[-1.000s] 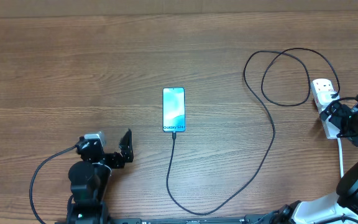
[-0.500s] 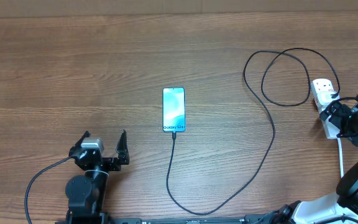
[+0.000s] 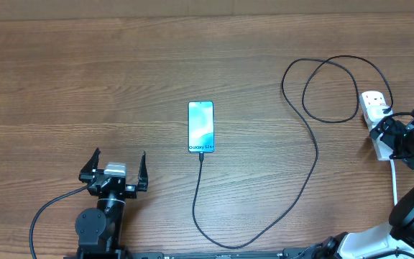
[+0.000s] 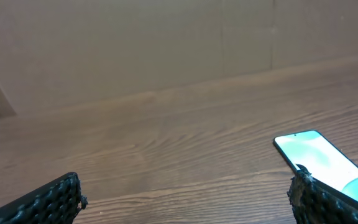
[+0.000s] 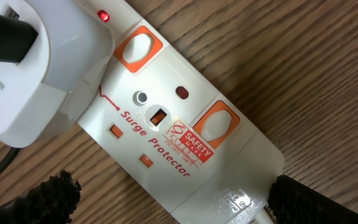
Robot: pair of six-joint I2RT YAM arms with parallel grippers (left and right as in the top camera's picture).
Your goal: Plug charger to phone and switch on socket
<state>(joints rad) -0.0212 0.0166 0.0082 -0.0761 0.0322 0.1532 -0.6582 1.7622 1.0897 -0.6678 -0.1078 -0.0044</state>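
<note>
The phone [image 3: 200,126] lies flat mid-table with its light blue screen lit, and it also shows at the right of the left wrist view as the phone [image 4: 325,158]. The black charger [image 3: 315,155] runs from the phone's lower edge, sweeps right and loops up to a white plug [image 5: 30,68] in the socket [image 3: 371,105]. My right gripper [image 3: 389,135] hangs open just above the socket [image 5: 179,118], its fingers [image 5: 48,199] straddling the cord end. A small red lamp [image 5: 104,15] glows beside an orange switch [image 5: 138,48]. My left gripper [image 3: 117,160] stands open and empty, left of and nearer than the phone.
The socket's white cord [image 3: 395,183] runs toward the near edge at the far right. The charger makes a double loop [image 3: 329,90] left of the socket and a low bend [image 3: 221,243] near the front edge. A second orange switch [image 5: 216,124] sits nearer the cord end.
My left gripper has swung left, away from the phone, and now points toward the far side of the table. The right arm, phone and cable have not moved.
</note>
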